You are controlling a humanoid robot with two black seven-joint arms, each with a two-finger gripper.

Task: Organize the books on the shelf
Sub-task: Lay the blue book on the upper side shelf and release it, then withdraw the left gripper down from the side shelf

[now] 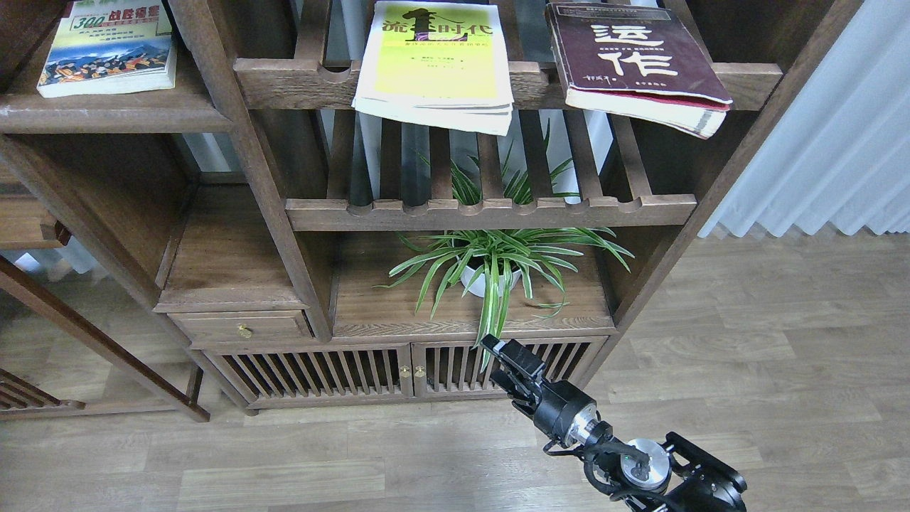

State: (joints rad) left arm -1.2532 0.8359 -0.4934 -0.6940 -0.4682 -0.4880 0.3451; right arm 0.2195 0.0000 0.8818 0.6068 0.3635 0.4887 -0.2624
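A single black gripper (pixel 506 360) is seen low in the frame, right of centre, raised from an arm entering at the lower right corner; whether its two fingers are parted or together cannot be told, and nothing is seen held in it. The tip is set in front of the slatted cabinet doors (pixel 411 370), just below the drooping leaves of a potted plant (pixel 490 267), with open wood floor (pixel 746 341) spread to the right and along the bottom. Higher up, a slatted rack (pixel 490 212) with a notched front rail is crossed by the plant's tips. On the upper slatted rack (pixel 298 82), the yellow-green book (pixel 435 60) is laid flat at top centre, its lower edge overhanging the rail; the maroon book (pixel 633 60) is laid at the upper right, its near corner also past the rail. At the upper left, the "300" book (pixel 110 46) is laid flat on the solid board shelf (pixel 114 114), close to its rounded front edge.
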